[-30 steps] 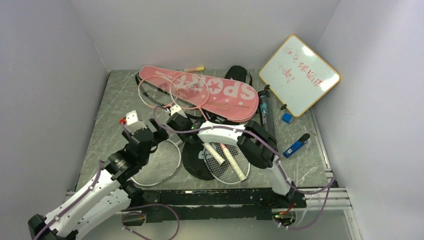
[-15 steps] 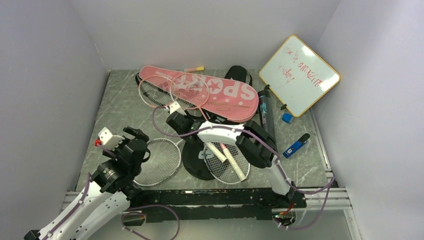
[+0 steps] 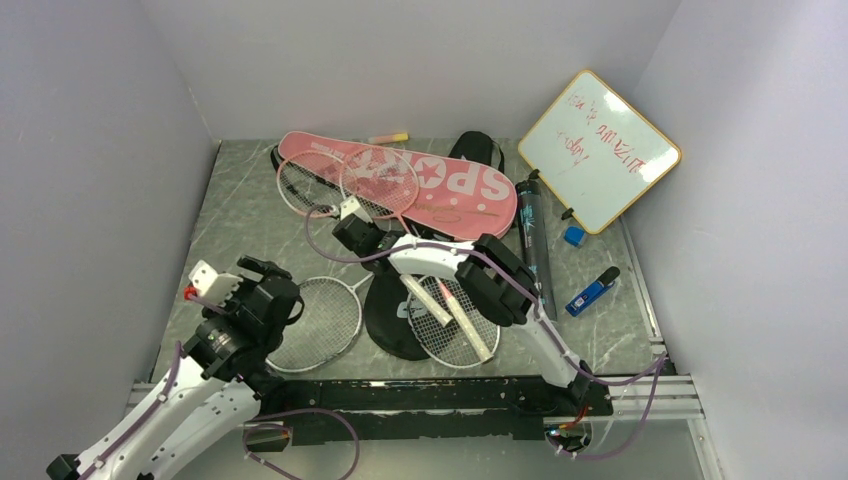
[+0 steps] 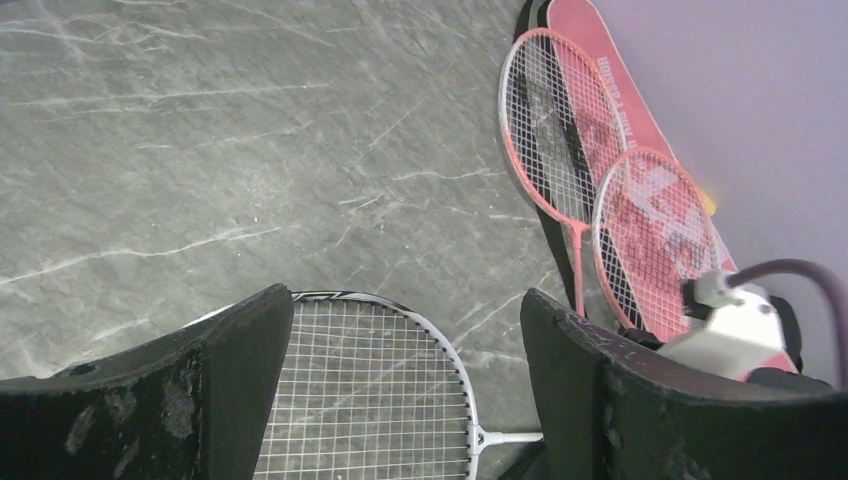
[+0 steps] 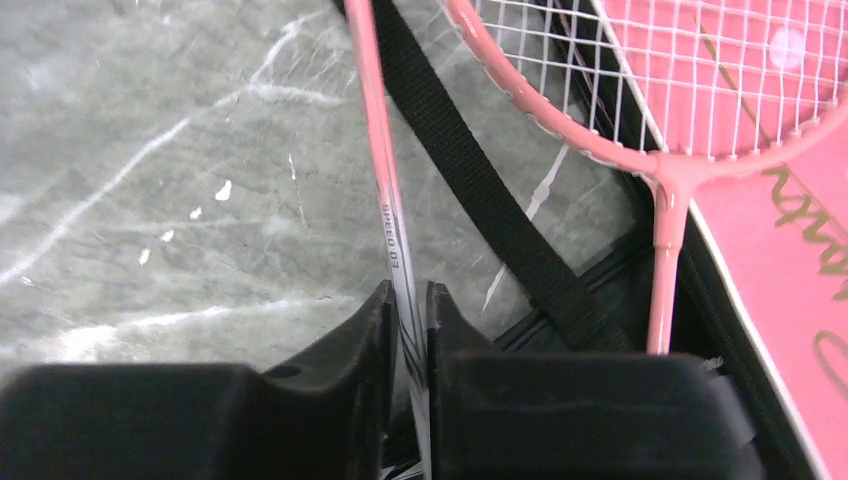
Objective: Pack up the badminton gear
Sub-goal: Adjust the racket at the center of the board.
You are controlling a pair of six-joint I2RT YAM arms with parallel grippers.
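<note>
Back comes the left arm, away from the middle where it hung a second ago and over to the near left. The left pincer (image 4: pixel 405 320) is spread wide with nothing in it, hovering above the grey marbled worktop (image 4: pixel 200 150) over the far rim of a white-framed racket (image 3: pixel 318 322) that lies flat. Across to the centre: the right pincer (image 5: pixel 408 310) has reached a touch farther toward the back and is pressed together on the thin shaft of a pink-framed racket (image 5: pixel 372 130), pinching it. Just beside it, a second pink-framed racket (image 5: pixel 668 185) rests with its head on the pink SPORT cover (image 3: pixel 460 190) at the back. Nearer the arm bases, a black racket cover (image 3: pixel 385 325) lies under the head of another white-framed racket (image 3: pixel 440 340). Further right, the dark tube (image 3: pixel 532 235) lies flat, and the whiteboard (image 3: pixel 600 150) leans in the far right corner.
</note>
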